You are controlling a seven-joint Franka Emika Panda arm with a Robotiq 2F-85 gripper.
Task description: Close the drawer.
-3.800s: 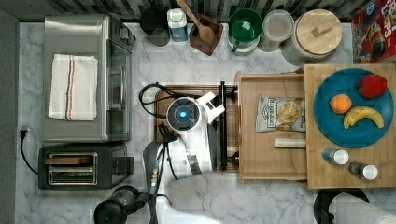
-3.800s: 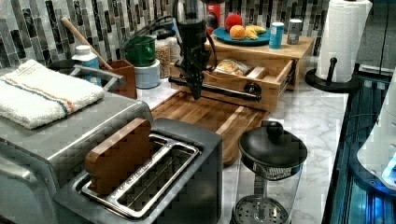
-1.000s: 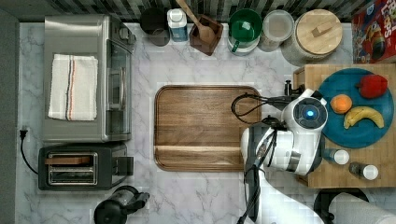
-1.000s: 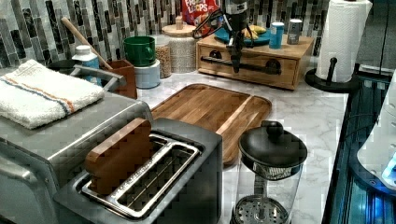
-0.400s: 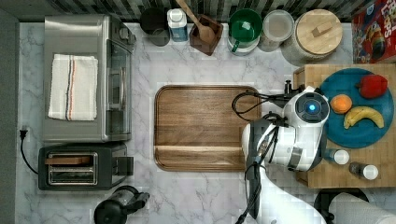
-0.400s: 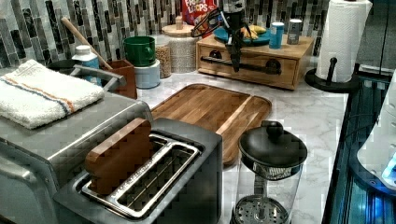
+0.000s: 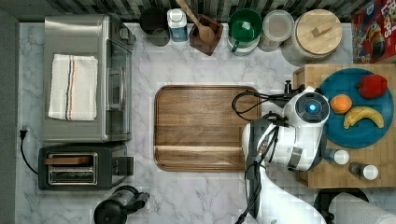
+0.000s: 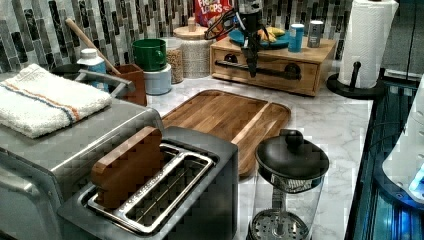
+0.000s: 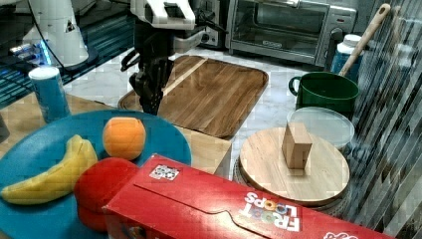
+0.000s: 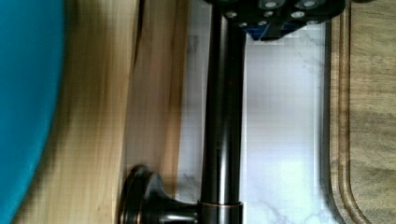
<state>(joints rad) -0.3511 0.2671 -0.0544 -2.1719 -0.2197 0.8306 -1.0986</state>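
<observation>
Hanging at the shut light-wood drawer [image 8: 265, 70], black claw [image 8: 251, 67] over its round dark metal bar handle [image 10: 223, 116]; gripper closed; at 9 o'clock in the top view, rounded-corner brown tray [image 7: 205, 127] on marble surface [image 7: 196, 65].

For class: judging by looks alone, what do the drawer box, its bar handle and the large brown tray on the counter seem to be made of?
The light drawer box: pale wood, possibly bamboo, matte, with faint straight grain. The dark bar handle: probably metal with a dark bronze-like finish, going by its soft sheen and ringed end. The dark brown rounded-corner tray: darker wood, smooth satin finish, with visible plank grain and a routed groove.
</observation>
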